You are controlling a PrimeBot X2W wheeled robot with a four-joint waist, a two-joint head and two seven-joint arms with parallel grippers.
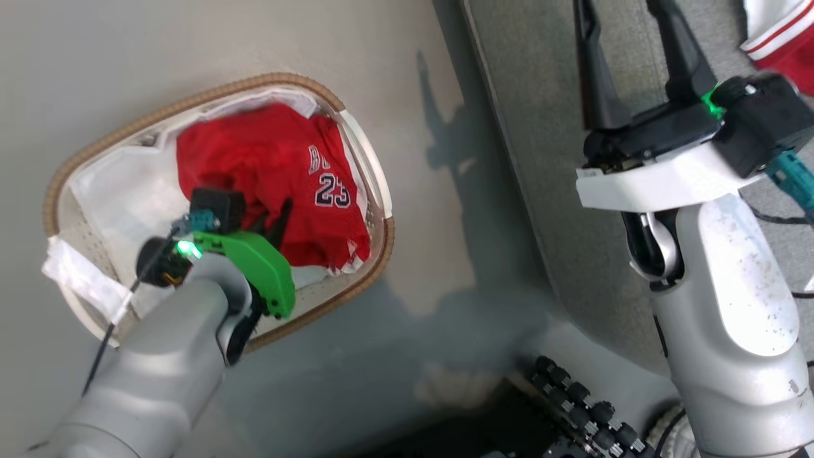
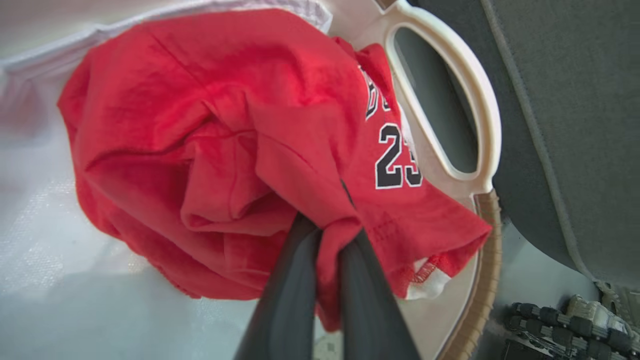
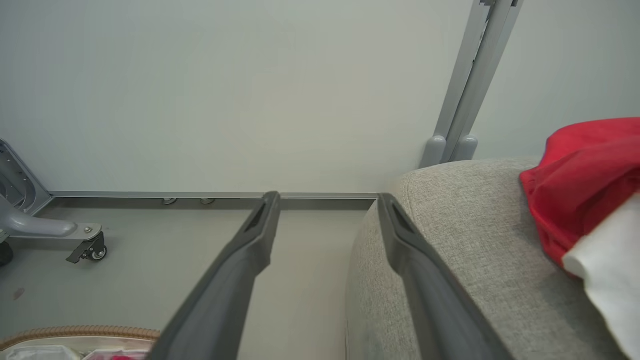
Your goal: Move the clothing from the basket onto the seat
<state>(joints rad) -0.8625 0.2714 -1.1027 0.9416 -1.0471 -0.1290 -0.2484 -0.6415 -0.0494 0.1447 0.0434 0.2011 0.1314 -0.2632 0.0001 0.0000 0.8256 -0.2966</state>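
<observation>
The basket (image 1: 95, 149), white with a brown woven rim, stands on the floor at the left. A red piece of clothing (image 1: 267, 165) printed with "23" lies crumpled inside it on the white liner. My left gripper (image 1: 272, 224) reaches down into the basket. In the left wrist view it (image 2: 330, 235) is shut on a fold of the red clothing (image 2: 200, 125), with fabric bunched between the fingers. My right gripper (image 1: 636, 57) hangs open and holds nothing above the edge of the grey seat (image 1: 547, 127). Another red and white garment (image 1: 782, 38) lies on the seat (image 3: 475, 240).
The basket's white side handle (image 2: 450, 100) faces the seat. My wheeled base with black rollers (image 1: 585, 407) sits at the bottom. Beyond the seat are a pale wall, a grey upright post (image 3: 470, 100) and a caster-footed frame (image 3: 85, 250). Bare floor separates the basket from the seat.
</observation>
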